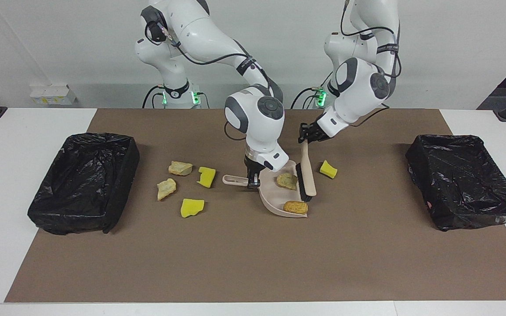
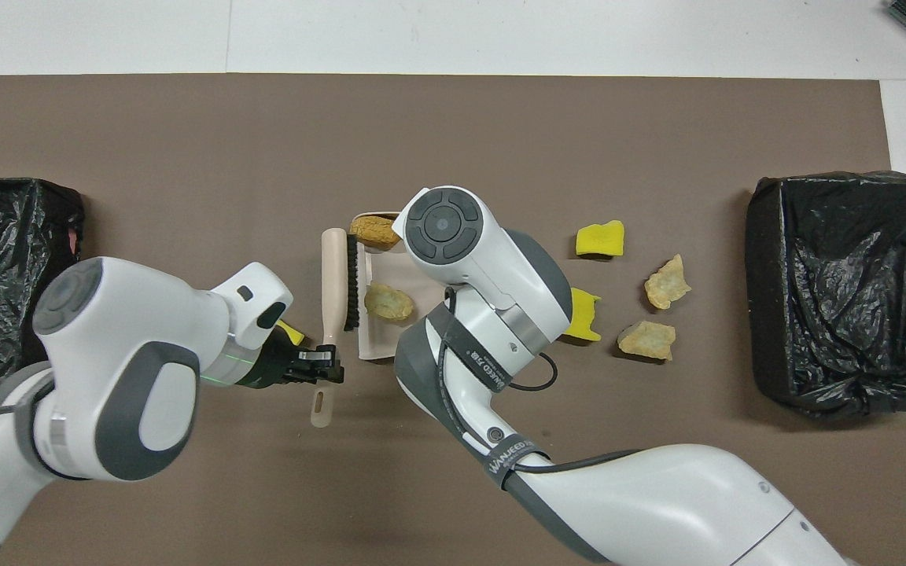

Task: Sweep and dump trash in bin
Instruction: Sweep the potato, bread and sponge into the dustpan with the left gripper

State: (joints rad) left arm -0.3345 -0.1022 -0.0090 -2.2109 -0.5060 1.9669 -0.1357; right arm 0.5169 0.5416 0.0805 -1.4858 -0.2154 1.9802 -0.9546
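Observation:
My right gripper (image 1: 251, 180) is shut on the handle of the beige dustpan (image 1: 275, 199), which rests on the mat mid-table. My left gripper (image 1: 306, 134) is shut on the wooden brush (image 1: 308, 175), whose bristles stand at the pan's mouth. Two pieces of trash lie in the pan: a tan lump (image 1: 287, 180) and an orange-brown nugget (image 1: 295, 207). One yellow chunk (image 1: 328, 169) lies on the mat beside the brush, toward the left arm's end. Several more scraps (image 1: 191, 207) lie by the pan's handle, toward the right arm's end. The overhead view hides my right gripper under its wrist.
A black-lined bin (image 1: 121, 193) stands at the right arm's end of the brown mat, and another bin (image 1: 415, 158) at the left arm's end. The overhead view shows the brush (image 2: 333, 275) alongside the dustpan (image 2: 378, 338).

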